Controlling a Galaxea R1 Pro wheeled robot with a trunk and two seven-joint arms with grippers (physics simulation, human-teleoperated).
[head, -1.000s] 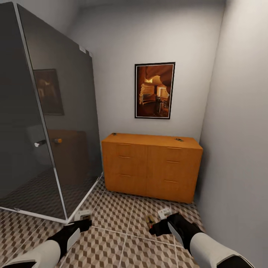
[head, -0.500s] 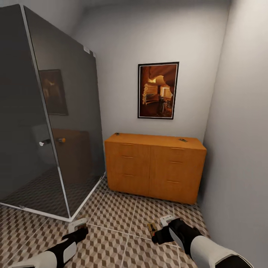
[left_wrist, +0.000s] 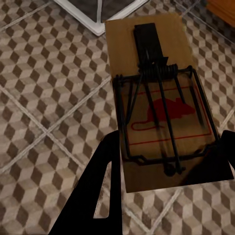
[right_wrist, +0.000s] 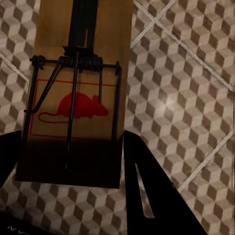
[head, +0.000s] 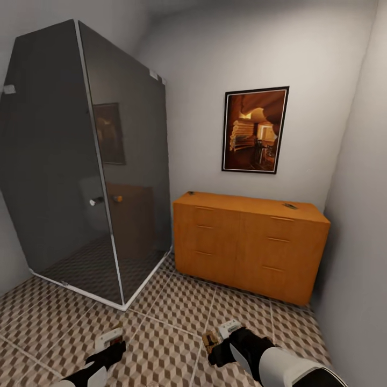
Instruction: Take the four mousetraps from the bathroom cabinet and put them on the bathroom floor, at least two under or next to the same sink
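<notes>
Each gripper holds a mousetrap over the bathroom floor (head: 172, 317). In the left wrist view a tan mousetrap (left_wrist: 161, 107) with a red mouse print sits between the black fingers (left_wrist: 100, 188) of my left gripper (left_wrist: 166, 164). My right gripper (right_wrist: 73, 164) is shut on another mousetrap (right_wrist: 81, 93). From the head, the left gripper (head: 112, 352) and right gripper (head: 215, 344) hang low at the picture's bottom, the right one's mousetrap (head: 209, 339) showing as a tan sliver. Two more small dark mousetraps (head: 190, 193) (head: 291, 206) lie on top of the orange cabinet (head: 250, 247). The sink is out of view.
A dark glass shower stall (head: 80, 177) with a pale base rail fills the left side. A framed picture (head: 255, 130) hangs above the cabinet. A grey wall (head: 360, 242) closes the right side. Patterned tiles stretch between me and the cabinet.
The whole head view has shifted right and down, so the camera has turned left. Both arms sit lower in the picture, each still holding its mousetrap.
</notes>
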